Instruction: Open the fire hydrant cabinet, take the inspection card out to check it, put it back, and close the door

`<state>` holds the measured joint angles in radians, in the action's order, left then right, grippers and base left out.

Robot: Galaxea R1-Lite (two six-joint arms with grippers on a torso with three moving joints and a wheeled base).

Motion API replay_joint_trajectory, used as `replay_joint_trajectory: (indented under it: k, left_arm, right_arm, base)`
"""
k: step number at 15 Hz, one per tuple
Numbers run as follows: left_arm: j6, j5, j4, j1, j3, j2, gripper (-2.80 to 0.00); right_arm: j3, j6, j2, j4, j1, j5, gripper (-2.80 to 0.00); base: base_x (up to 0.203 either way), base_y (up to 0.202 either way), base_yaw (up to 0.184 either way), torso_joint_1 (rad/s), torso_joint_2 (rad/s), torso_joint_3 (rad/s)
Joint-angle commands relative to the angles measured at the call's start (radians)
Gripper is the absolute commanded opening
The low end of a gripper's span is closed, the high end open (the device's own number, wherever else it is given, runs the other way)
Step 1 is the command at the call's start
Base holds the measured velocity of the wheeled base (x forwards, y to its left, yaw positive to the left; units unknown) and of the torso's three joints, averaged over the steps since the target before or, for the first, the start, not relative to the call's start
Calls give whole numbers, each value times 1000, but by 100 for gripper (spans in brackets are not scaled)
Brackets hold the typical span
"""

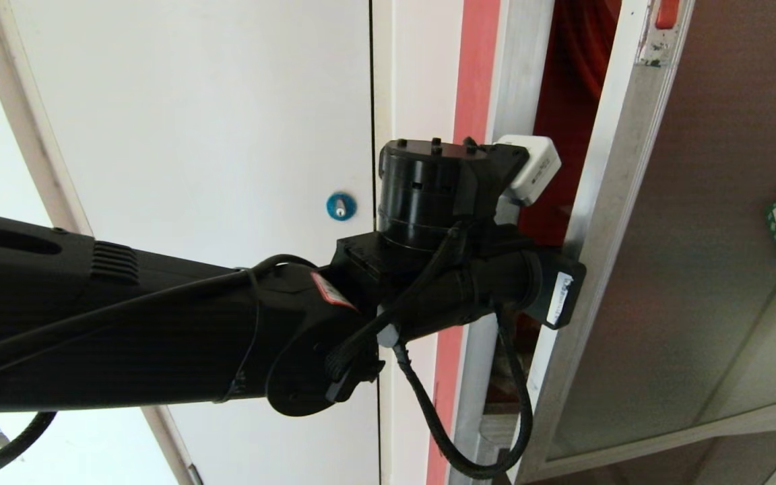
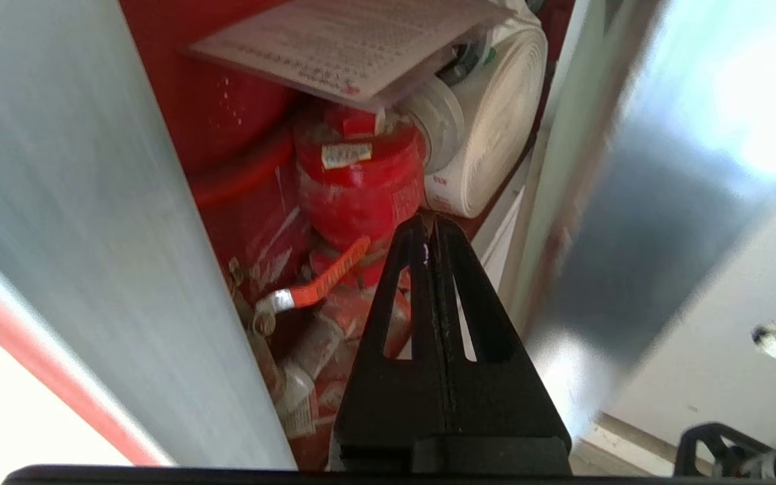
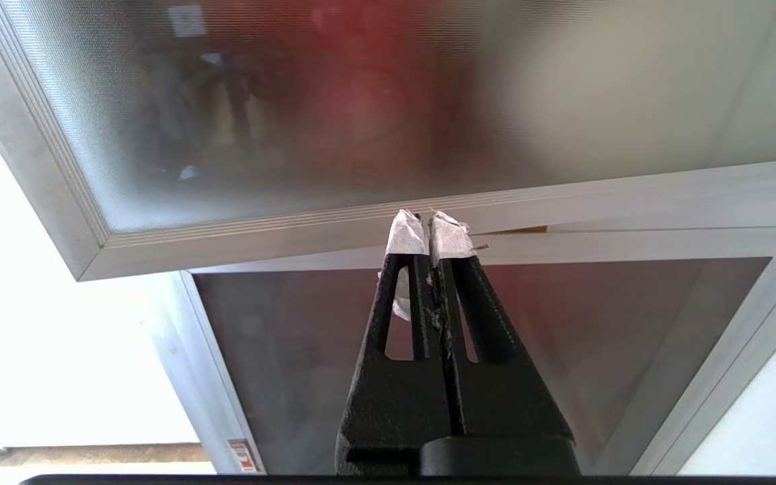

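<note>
From the head view we are seeing the left arm reaching across to the gap between the cabinet (image 1: 506, 60) frame and the door (image 1: 691, 256), which is standing ajar; its wrist is blocking the opening, so the left claw itself is hidden there. Only a strip of red interior is showing. A white panel with a blue lock (image 1: 340, 206) is sitting to the left of it.

The left wrist view is giving us what the head view cannot: the left claw (image 2: 430, 225) is pressed closed, empty, pointing into the cabinet. Inside, the card (image 2: 354, 44) is lying tilted above the red valve (image 2: 358, 185), with the white rolled hose (image 2: 489, 135) just beside. Part of the card is running off the frame edge, and its print is too fine to read.

The right wrist view is showing the right claw (image 3: 430, 236) closed on nothing, its taped tips near the door's lower frame rail. The glass is blurring whatever sits behind it.
</note>
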<state>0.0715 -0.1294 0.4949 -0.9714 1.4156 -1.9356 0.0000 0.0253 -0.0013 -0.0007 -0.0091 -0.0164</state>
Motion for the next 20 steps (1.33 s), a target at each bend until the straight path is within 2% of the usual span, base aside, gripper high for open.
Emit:
replay_joint_trajectory:
  k: [1,4,20]
  left_arm:
    - [2,-2,5,-19,-50,47,-280]
    - [4,-3,5,-64,-93,69,-280]
    - [5,-4,4,-253,-86,73,-280]
  right_arm:
    - [0,1,0,-1,0,0,-280]
    - [0,1,0,-1,0,0,-280]
    - [0,0,0,-1,0,0,-280]
  base:
    - [0,0,0,0,0,0]
    - [0,0,0,0,0,0]
    - [0,0,0,0,0,0]
